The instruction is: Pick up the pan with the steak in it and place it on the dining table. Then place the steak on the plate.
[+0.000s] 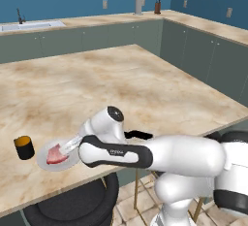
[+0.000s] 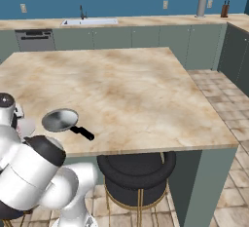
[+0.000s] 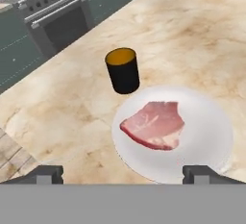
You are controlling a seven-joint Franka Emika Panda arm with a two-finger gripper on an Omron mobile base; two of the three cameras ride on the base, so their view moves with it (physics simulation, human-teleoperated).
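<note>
Hand view, dining table (image 3: 202, 31): beige marbled top spread beneath and ahead of the hand, carrying everything else.
Plate (image 3: 211, 141): white, directly below and just ahead of the fingertips (image 3: 48, 174).
Pan (image 2: 60, 120): grey, empty, resting on the table off to the hand's side, black handle toward the table edge.
Steak (image 3: 154, 124): lying flat on the plate, toward the half nearer the cup, apart from both fingertips.
Cup (image 3: 123, 70): black with orange inside, just beyond the plate rim, upright.
Gripper (image 3: 122, 175): jaws spread wide, holding nothing.
Step in hand: letting go looks done; I judge the steak delivered. Lift straight up, away from the plate, so no finger drags the meat or nudges the cup.
Left base view adds: forearm reaching down over the plate (image 1: 44, 153), steak (image 1: 56, 155) on it, cup (image 1: 24, 147) beside; the fingers are probably behind the wrist here, hard to tell.
Right base view adds: where the pan sits.
</note>
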